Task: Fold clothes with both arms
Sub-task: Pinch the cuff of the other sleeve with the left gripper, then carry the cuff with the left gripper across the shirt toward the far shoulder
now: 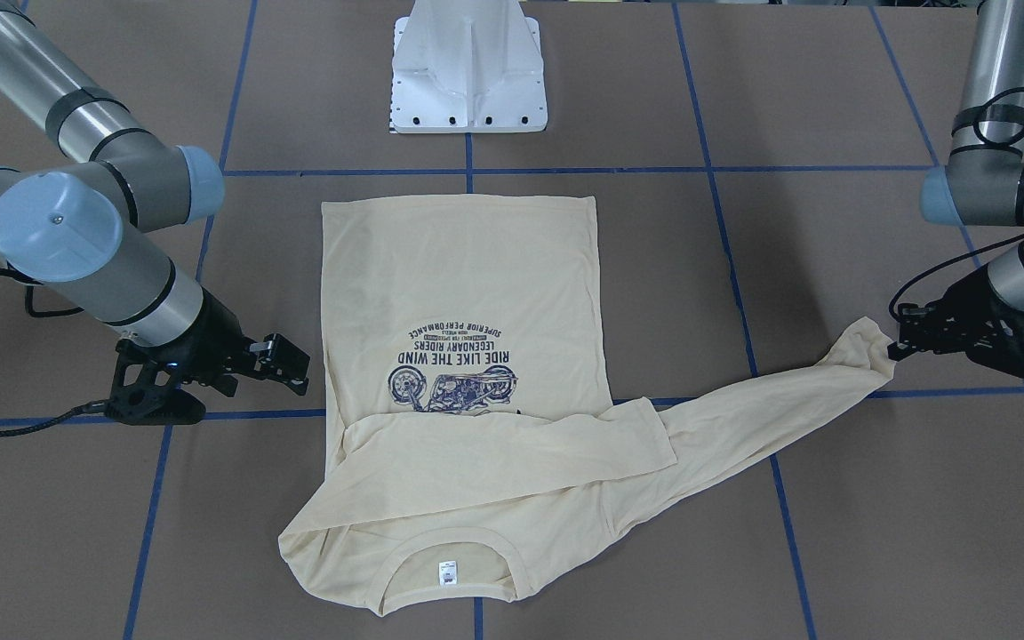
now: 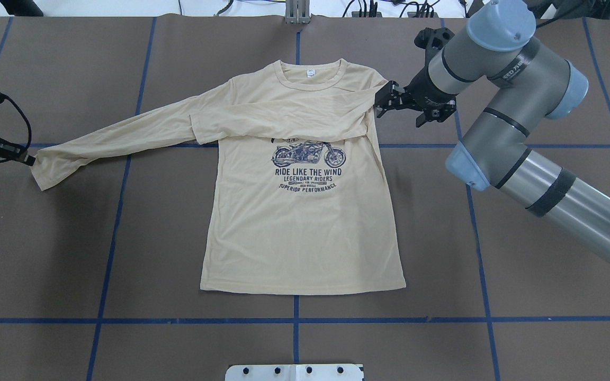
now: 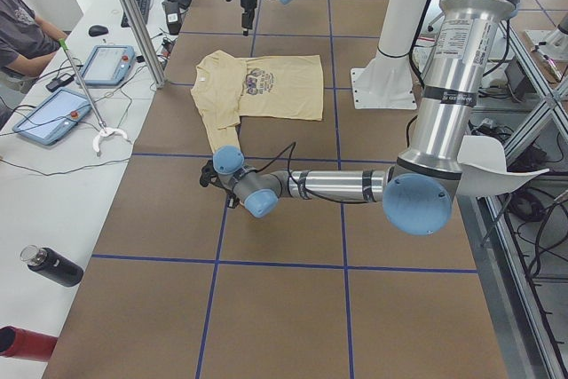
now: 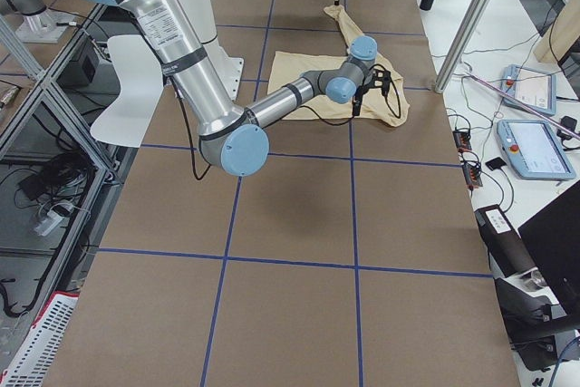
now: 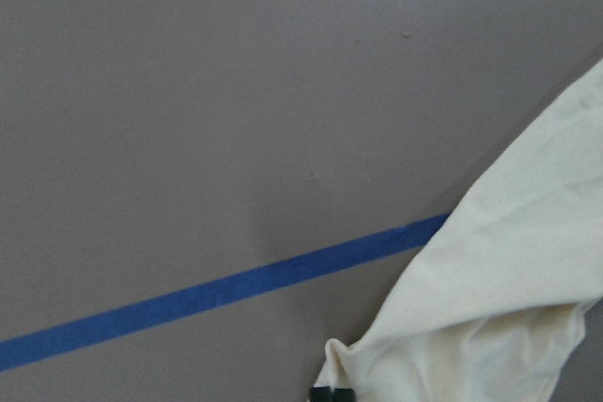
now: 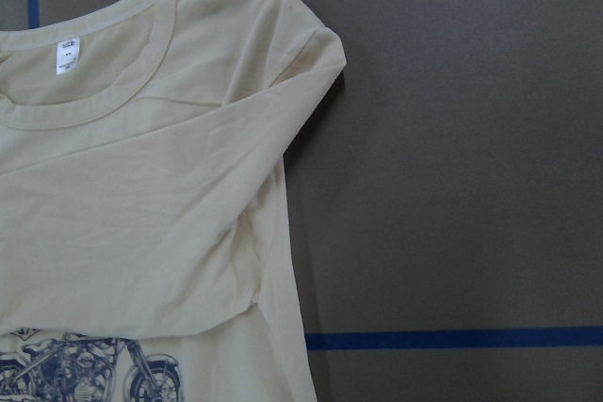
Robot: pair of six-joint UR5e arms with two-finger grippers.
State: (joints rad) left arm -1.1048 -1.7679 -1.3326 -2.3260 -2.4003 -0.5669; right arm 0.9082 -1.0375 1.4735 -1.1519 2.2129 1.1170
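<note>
The cream-yellow T-shirt (image 2: 305,233) lies flat, print up, neck toward the far edge in the overhead view. One sleeve is folded across the chest (image 2: 278,121). The other sleeve (image 2: 125,135) stretches out sideways. My left gripper (image 2: 28,159) is shut on that sleeve's cuff, which shows in the left wrist view (image 5: 509,280) and the front view (image 1: 892,348). My right gripper (image 2: 384,98) is open and empty, just beside the shirt's shoulder; it also shows in the front view (image 1: 294,363). The right wrist view shows the neck and label (image 6: 68,56).
The white pedestal base (image 1: 469,71) stands behind the shirt's hem. Blue tape lines (image 2: 389,319) cross the brown table. A side bench with tablets (image 3: 106,64), a metal post (image 3: 133,15) and a seated person lies beyond the table's far edge.
</note>
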